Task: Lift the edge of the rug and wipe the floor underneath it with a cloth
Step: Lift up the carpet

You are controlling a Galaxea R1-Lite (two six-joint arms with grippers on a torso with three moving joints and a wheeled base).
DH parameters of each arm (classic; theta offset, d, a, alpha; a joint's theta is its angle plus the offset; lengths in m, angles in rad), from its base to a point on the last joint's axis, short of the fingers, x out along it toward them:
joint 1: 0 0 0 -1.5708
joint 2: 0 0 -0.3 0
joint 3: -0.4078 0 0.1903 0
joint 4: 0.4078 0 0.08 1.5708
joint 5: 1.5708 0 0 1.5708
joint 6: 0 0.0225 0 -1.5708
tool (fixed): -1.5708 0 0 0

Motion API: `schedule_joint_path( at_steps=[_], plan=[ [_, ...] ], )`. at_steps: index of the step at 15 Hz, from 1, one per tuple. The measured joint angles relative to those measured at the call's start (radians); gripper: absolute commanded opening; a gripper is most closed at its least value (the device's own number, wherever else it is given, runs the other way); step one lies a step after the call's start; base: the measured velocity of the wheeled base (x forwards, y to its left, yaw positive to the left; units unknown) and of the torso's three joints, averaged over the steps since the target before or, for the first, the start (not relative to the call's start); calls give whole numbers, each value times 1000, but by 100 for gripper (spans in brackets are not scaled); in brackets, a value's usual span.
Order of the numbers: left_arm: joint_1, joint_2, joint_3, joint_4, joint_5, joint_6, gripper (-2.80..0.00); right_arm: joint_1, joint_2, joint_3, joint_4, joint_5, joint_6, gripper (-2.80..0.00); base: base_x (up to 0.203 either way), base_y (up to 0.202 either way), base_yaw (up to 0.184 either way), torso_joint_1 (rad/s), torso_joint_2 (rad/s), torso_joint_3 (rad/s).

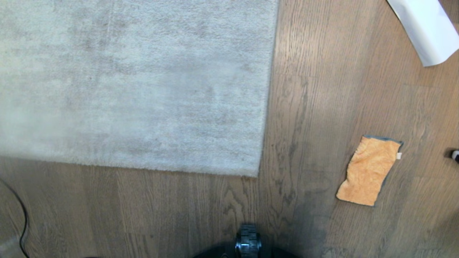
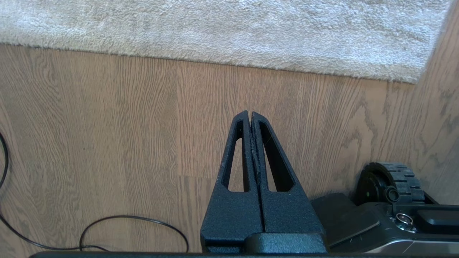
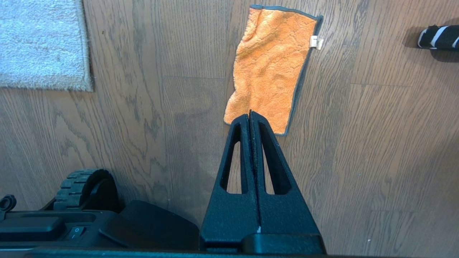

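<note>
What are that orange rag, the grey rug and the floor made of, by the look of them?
The cloth: probably microfibre, fluffy orange pile with dark stitched edging and a small white tag. The rug: short, soft light grey pile, likely synthetic, though the fibre cannot be told. The floor: matte brown-grey planks with dark swirling grain; real wood or wood-look laminate, the look leaves it open.

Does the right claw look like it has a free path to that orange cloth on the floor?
Probably yes. The cloth lies flat on bare floor ahead of the right claw, with nothing between them; the rug sits off to one side. The claw is shut, so it would have to open first.
</note>
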Motion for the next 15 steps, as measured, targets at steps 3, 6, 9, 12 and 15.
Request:
schedule_joint_path(
  at_steps=[3,6,9,12,15],
  plan=[
    [0,0,0,0,1,0,-280,0,0,0,0,0,0,-280,4,0,12,1,1,1],
    [0,0,0,0,1,0,-280,1,0,0,-1,0,0,-280,2,-36,3,1,1,1],
    [0,0,0,-1,0,0,-280,1,0,0,0,0,0,-280,1,-178,1,2,3,0],
    [0,0,0,0,0,0,-280,0,0,0,0,-1,0,-280,0,-195,2,-1,2,3],
    [0,0,0,0,1,0,-280,0,0,0,0,0,0,-280,0,-197,0,3,2,5]
  ],
)
